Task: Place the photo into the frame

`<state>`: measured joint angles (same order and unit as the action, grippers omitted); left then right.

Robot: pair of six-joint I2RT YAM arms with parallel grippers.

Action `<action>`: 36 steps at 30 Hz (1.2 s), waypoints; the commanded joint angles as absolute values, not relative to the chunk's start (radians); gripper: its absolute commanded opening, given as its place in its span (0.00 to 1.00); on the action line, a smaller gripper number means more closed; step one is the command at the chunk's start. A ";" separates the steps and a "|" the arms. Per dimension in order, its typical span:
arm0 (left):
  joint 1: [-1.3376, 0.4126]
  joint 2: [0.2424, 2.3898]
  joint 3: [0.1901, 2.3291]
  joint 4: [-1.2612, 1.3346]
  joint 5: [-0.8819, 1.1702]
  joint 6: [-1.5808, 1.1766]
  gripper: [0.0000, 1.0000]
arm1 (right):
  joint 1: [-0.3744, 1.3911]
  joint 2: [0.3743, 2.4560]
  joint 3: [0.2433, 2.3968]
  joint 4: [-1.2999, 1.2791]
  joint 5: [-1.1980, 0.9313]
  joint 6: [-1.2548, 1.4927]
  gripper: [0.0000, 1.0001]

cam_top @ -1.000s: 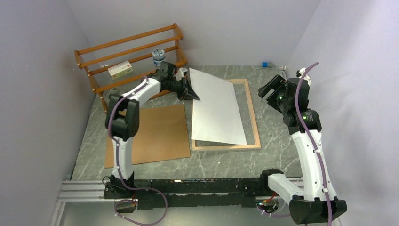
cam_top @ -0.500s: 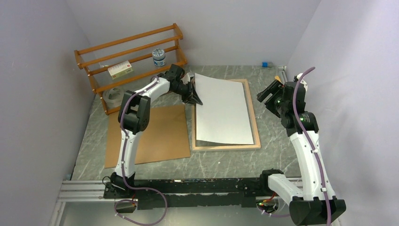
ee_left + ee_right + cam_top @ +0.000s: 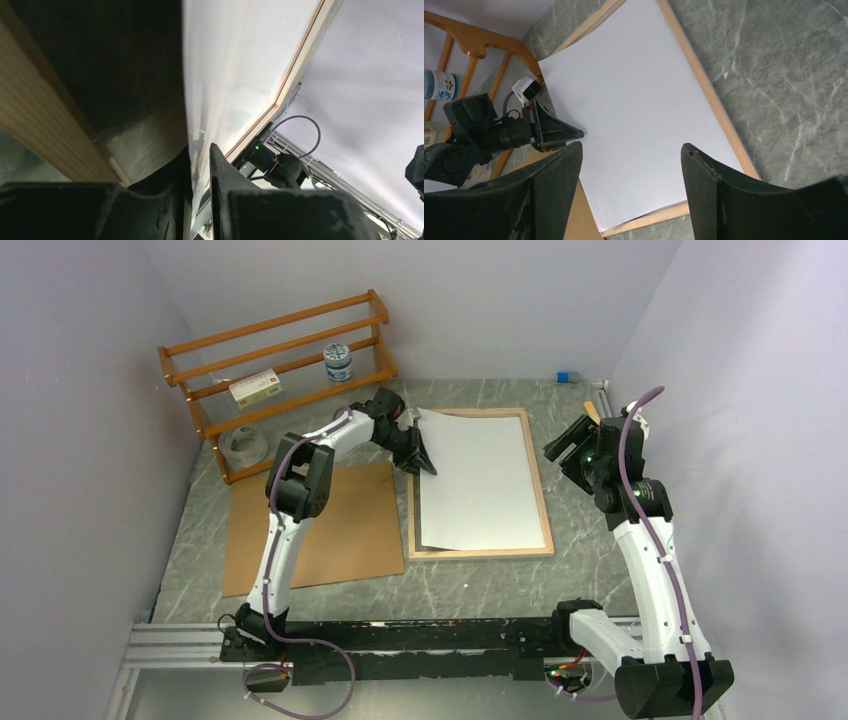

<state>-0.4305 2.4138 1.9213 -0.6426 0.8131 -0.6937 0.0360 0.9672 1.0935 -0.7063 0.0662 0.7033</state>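
White photo (image 3: 480,480) (picture side hidden), over frame (image 3: 539,490)

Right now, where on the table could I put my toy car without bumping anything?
Bare table runs along the front, between the frame and the black rail, and in a narrower strip right of the frame. The left is crowded: brown board, rack, and the left fingers at the photo.

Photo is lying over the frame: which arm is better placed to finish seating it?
Left. The left tool straddles the photo's edge near the far corner, which overlaps the frame's rim. The right tool hovers open beside the frame, touching nothing.
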 commanded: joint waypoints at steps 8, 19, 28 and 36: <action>-0.441 2.378 2.015 -0.770 0.655 -0.667 0.61 | 0.032 0.954 1.071 -0.669 0.061 0.699 0.75; -0.443 2.269 2.039 -0.948 0.517 -0.665 0.86 | 0.032 0.955 1.059 -0.657 0.056 0.691 0.76; -0.410 2.031 1.883 -1.023 0.320 -0.599 0.89 | 0.033 0.989 1.025 -0.591 -0.075 0.702 0.75; -0.217 1.669 1.482 -0.921 0.009 -0.515 0.87 | 0.242 1.091 0.963 -0.376 -0.121 0.812 0.72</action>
<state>-0.3260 1.8221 1.6218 -0.9676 0.2237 -0.5934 0.0914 1.0374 0.9623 -0.5335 -0.1085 0.7506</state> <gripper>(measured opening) 0.874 0.718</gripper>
